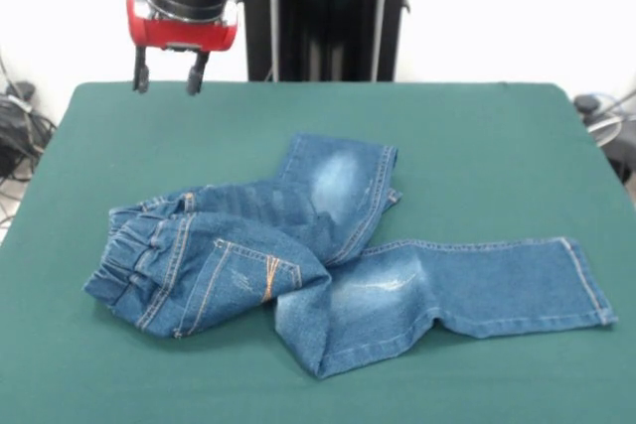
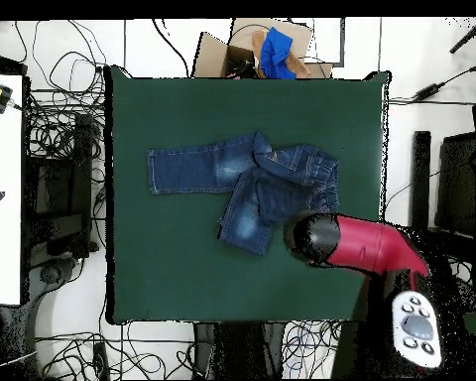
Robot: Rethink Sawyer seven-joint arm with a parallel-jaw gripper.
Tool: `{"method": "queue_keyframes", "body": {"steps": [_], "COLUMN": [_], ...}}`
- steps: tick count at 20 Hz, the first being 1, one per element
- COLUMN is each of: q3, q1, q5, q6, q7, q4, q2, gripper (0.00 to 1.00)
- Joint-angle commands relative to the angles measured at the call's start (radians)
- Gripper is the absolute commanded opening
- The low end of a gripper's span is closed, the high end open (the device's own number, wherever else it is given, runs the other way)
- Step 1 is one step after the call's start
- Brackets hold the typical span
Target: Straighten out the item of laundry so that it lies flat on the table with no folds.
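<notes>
Above table [image 1: 477, 126], behind jeans [image 1: 328, 245] waistband: gripper [image 1: 167, 78] open, empty, clear of cloth. Suggest pinching folded leg hem, dragging outward from waistband, low and slow.

From above, the jeans [image 2: 244, 184] lay crumpled on the green table [image 2: 163, 268], one leg stretched flat toward the left, the other bent toward the bottom, clear of the bunched waistband. The red and black arm [image 2: 356, 244] reached in, its black end overlapping the denim's lower right edge.
</notes>
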Motion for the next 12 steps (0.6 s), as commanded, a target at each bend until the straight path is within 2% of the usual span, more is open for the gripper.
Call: {"method": "queue_keyframes", "body": {"steps": [1, 5, 12], "q3": [0.02, -0.001, -0.008], "q1": [-0.055, -0.061, -0.066], "q5": [-0.079, -0.131, -0.11], "q6": [-0.254, -0.511, -0.674], "q7": [0.156, 0.244, 0.302], "q4": [0.475, 0.549, 0.733], "q2": [-0.09, -0.044, -0.07], "gripper": [1.0, 1.0, 1.0]}}
